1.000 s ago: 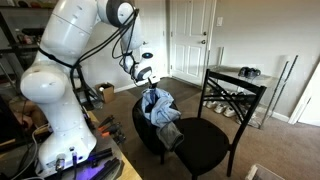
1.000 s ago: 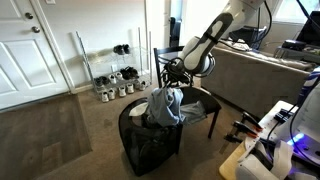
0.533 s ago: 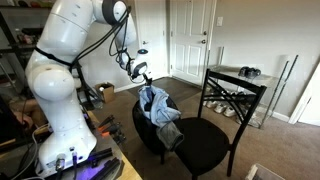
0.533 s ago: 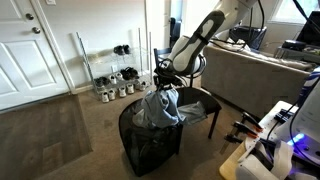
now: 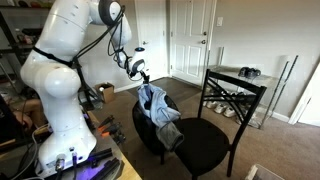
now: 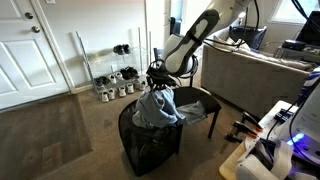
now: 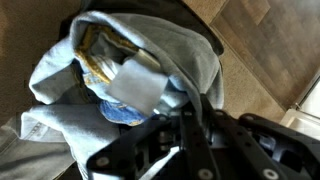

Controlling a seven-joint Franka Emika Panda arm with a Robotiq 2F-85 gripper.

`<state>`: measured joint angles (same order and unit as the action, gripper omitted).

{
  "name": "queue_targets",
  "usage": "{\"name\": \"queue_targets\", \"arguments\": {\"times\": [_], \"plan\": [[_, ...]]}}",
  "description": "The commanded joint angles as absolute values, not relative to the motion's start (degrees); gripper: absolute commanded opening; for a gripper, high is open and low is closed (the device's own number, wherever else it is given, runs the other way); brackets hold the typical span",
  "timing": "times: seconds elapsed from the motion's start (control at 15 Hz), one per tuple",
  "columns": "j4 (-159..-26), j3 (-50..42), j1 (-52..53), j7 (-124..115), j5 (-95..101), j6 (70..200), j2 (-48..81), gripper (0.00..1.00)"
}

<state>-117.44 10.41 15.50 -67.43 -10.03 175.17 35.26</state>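
Note:
My gripper (image 5: 143, 82) (image 6: 156, 83) is shut on a fold of a light blue-grey garment (image 5: 153, 101) (image 6: 158, 106) and holds it up. The cloth hangs from the fingers down over a black mesh hamper (image 5: 143, 128) (image 6: 148, 146), its lower part resting in and over the hamper. In the wrist view the gripper (image 7: 188, 118) pinches a strip of the garment (image 7: 190, 55), and below it the bunched cloth shows a white label and a blue patch inside. A grey trailing piece (image 5: 171, 133) lies on the seat of a black chair (image 5: 212, 140).
The black chair (image 6: 200, 100) stands right beside the hamper. A low shoe rack (image 6: 112, 84) (image 5: 242, 100) with shoes sits by the wall near white doors (image 5: 190, 40). A couch (image 6: 260, 80) lies behind the arm. Cluttered tables stand at the near edges.
The gripper has shifted sideways over the hamper, pulling the garment along. Its grip has stayed shut.

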Motion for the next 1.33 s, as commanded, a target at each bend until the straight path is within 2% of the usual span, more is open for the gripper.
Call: {"name": "queue_targets", "arguments": {"times": [0.0,0.87,1.0,1.27], "plan": [[-115.4,6.9,17.0,-65.5,-12.5,177.8,34.8,0.03],[-108.0,6.7,18.2,-64.5,-12.3,177.3,40.7,0.03],[-107.6,6.2,18.8,-64.7,-12.3,177.0,41.0,0.36],[-107.0,6.2,18.9,-64.7,-12.4,177.0,41.0,0.6]]}}
